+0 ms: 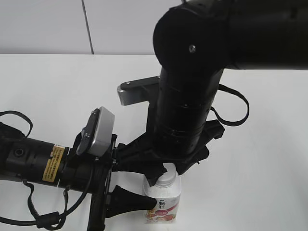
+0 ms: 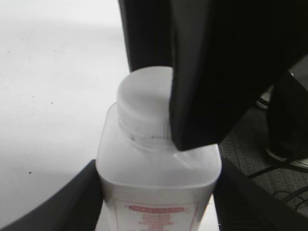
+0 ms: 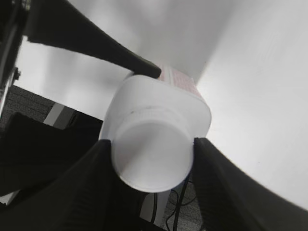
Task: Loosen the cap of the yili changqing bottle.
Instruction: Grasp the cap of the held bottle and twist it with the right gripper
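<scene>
The yili changqing bottle, white with a red-orange fruit label, stands upright at the table's front edge. My left gripper comes in from the left, and its black fingers press on both sides of the bottle's body. My right gripper reaches down from above, and in the right wrist view its fingers touch the white ribbed cap on two opposite sides. In the left wrist view one right finger covers the right side of the cap.
The white table stretches behind and to both sides, with a pale wall at the back. Past the table's edge lie dark floor and cables. The large black right arm fills the space above the bottle.
</scene>
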### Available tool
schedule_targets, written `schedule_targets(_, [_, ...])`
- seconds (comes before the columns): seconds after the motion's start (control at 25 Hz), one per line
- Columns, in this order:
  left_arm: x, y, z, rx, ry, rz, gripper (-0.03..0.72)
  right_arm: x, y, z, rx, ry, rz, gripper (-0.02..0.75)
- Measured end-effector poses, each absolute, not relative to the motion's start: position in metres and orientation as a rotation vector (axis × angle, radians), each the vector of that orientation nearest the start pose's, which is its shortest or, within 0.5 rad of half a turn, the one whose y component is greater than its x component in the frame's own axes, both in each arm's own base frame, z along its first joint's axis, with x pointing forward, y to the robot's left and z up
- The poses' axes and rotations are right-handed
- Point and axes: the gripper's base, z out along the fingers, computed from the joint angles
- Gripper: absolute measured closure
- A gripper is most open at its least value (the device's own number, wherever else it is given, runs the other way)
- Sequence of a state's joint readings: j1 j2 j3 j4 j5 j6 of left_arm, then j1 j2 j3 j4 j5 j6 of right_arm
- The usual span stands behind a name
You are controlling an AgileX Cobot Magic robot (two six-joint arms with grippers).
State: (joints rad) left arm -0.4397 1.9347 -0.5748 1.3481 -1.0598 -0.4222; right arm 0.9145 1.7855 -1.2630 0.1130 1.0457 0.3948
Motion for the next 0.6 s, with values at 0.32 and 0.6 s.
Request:
schedule_targets(0.32, [0.2033, -0.1812, 0.1025, 1.516, 1.562, -1.077, 0.258, 0.2017, 0.2777, 0.2127, -0.739, 3.048, 0.212, 0.314])
schedule_targets(0.6, [0.2033, -0.1812, 0.1025, 1.516, 1.562, -1.077, 0.258, 0.2016, 0.2776, 0.2127, -0.761, 3.043, 0.212, 0.340])
